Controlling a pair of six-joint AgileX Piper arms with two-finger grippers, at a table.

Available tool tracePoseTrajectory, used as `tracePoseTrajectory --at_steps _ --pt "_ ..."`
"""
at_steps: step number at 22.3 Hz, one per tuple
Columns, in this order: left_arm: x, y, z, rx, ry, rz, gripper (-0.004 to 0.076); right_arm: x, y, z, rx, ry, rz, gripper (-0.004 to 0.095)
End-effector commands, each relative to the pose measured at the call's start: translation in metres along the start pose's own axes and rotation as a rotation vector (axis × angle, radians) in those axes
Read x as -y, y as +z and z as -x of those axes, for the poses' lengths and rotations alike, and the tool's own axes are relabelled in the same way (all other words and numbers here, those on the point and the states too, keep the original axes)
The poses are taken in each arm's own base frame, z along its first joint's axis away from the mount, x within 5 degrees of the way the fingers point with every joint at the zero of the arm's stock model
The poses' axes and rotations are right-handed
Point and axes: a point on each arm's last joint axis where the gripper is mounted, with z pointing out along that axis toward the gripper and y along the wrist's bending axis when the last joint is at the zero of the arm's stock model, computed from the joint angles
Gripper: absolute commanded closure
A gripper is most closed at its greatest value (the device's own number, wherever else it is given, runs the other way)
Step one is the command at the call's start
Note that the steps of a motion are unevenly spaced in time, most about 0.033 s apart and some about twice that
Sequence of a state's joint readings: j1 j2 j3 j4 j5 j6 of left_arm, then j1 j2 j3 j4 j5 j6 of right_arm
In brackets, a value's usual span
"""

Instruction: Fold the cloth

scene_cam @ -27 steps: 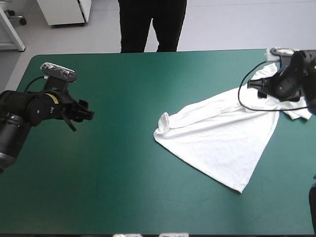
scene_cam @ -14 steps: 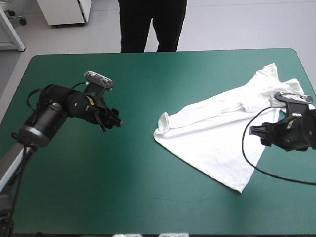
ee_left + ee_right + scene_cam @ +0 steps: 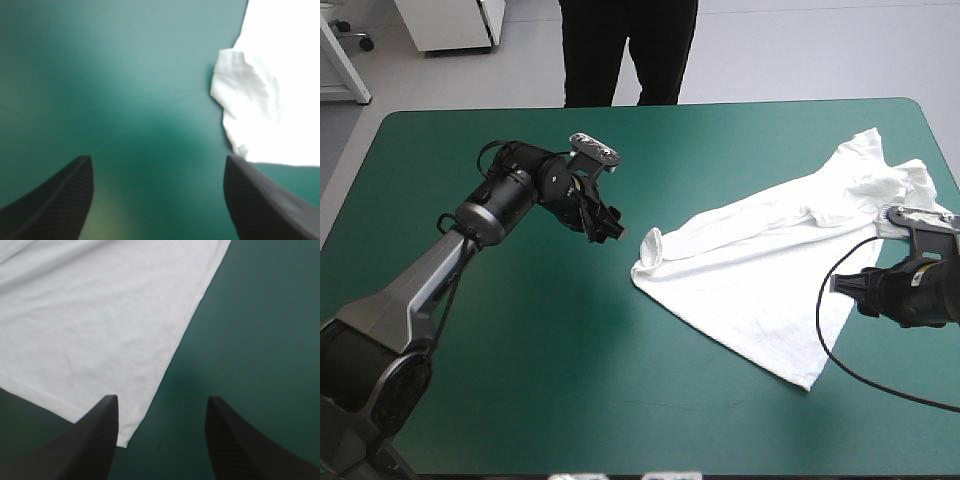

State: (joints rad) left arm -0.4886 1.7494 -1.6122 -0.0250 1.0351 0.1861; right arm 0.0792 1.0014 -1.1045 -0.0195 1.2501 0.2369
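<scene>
The white T-shirt (image 3: 770, 270) lies spread loosely on the right half of the table, narrowing to a point toward the near edge. Its left corner is rolled up (image 3: 651, 246). My left gripper (image 3: 612, 229) hovers just left of that corner, open and holding nothing. In the left wrist view the rolled corner (image 3: 245, 97) sits ahead and to one side of the open gripper (image 3: 160, 200). My right gripper (image 3: 840, 285) is at the shirt's right edge, open. In the right wrist view the T-shirt (image 3: 95, 315) shows its hem running down to one finger of the gripper (image 3: 162, 435).
The teal-green cover (image 3: 520, 350) shows around the shirt. The table's right edge runs close behind my right gripper.
My left arm has swung right across the table to the shirt's rolled left corner. My right gripper has come from the far right corner toward the near side, along the shirt's right edge.
</scene>
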Motion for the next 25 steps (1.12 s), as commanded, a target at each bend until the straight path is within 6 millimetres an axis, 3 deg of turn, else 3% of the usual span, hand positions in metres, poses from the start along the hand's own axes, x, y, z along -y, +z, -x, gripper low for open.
tracePoseTrajectory --at_steps 1,8,20,21,22,25 --pt "0.011 -0.012 0.020 0.094 -0.004 -0.060 0.0196 0.000 -0.009 0.001 0.036 -0.006 0.007 0.0417" --pt "0.032 0.017 0.031 0.054 0.044 -0.120 0.0196 0.000 -0.009 0.002 0.036 -0.010 0.003 0.0417" --pt "0.052 0.105 0.028 -0.073 0.044 -0.176 0.0201 -0.001 -0.009 0.001 0.035 -0.023 0.010 0.0422" --pt "0.053 0.108 0.027 -0.079 0.038 -0.183 0.0226 -0.001 -0.009 0.001 0.035 -0.030 0.010 0.0422" --pt "0.054 0.112 0.026 -0.086 0.033 -0.192 0.0309 -0.001 -0.009 0.001 0.035 -0.030 0.010 0.0422" --pt "0.054 0.113 0.025 -0.091 0.042 -0.195 0.0682 -0.002 -0.009 0.001 0.033 -0.029 0.028 0.0422"
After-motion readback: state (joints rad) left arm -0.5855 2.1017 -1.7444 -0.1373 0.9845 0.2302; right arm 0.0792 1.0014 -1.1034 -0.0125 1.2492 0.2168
